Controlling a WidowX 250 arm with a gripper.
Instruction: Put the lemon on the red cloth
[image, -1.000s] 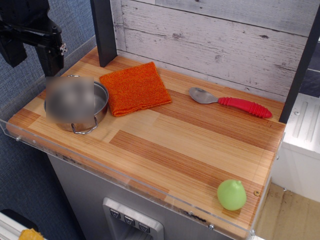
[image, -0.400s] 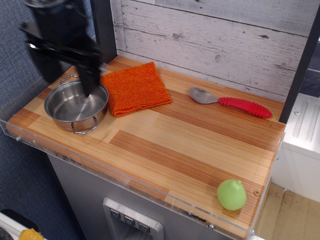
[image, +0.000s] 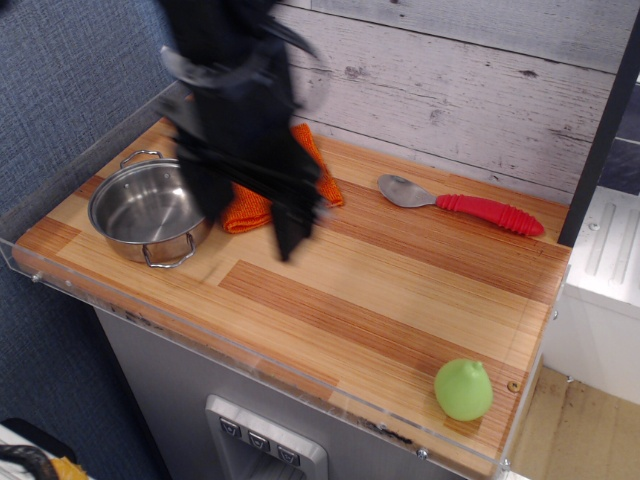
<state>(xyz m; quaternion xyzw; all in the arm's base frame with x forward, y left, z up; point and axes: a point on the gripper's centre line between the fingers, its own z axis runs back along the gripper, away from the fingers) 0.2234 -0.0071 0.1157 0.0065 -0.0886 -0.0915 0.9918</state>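
A: What is seen nearest, at the lower right of the frame?

B: The lemon (image: 463, 389) is found there, by the front right corner of the table (image: 400, 300), its pointed tip turned up and right. Nothing is touching it.

A: And farther in?

B: The gripper (image: 288, 232) is seen at centre left as a dark blur, hanging in front of the cloth (image: 250, 210). Whether it is open cannot be told from the blur; nothing is seen held. The pot (image: 150, 212) is set just left of it, the spoon (image: 460, 205) at upper right by the wall.

A: Which relation is the next move judged to turn on?

B: The lemon lies well apart from the gripper, down and to the right, so a long diagonal reach is called for.
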